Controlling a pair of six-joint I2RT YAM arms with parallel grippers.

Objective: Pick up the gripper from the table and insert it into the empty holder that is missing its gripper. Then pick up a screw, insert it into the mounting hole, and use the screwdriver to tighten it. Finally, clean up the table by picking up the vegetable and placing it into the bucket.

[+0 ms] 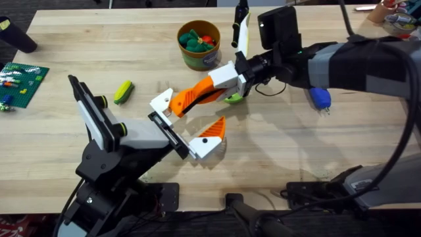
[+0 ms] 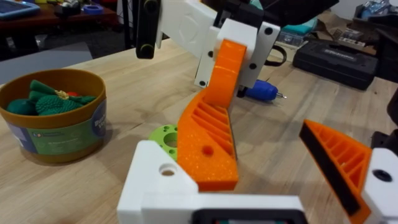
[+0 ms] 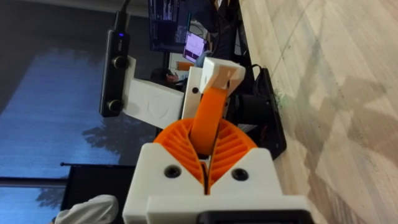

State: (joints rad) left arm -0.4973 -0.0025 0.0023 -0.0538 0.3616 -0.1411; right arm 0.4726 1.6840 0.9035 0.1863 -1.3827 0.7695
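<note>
The loose gripper (image 1: 193, 96), an orange ribbed finger piece, hangs above the table (image 1: 276, 151) with my right gripper (image 1: 231, 80) shut on its upper end. Its lower end (image 2: 208, 155) meets the white empty holder (image 1: 161, 103) on my left arm; I cannot tell whether it is seated. My left gripper (image 1: 189, 120) is open, and its other finger carries an orange pad (image 2: 339, 163). In the right wrist view the piece (image 3: 208, 115) runs from my right gripper (image 3: 206, 155) to the holder (image 3: 214, 73). The blue screwdriver (image 1: 320, 99) lies to the right. The yellow-green vegetable (image 1: 123, 92) lies to the left. The bucket (image 1: 187, 58) stands behind.
A green disc with holes (image 1: 234, 99) lies under the right gripper. The bucket holds green and red toys (image 1: 197, 38). A green brick plate (image 1: 21, 81) sits at the far left edge. A dark case (image 2: 339, 56) lies beyond the screwdriver (image 2: 261, 92).
</note>
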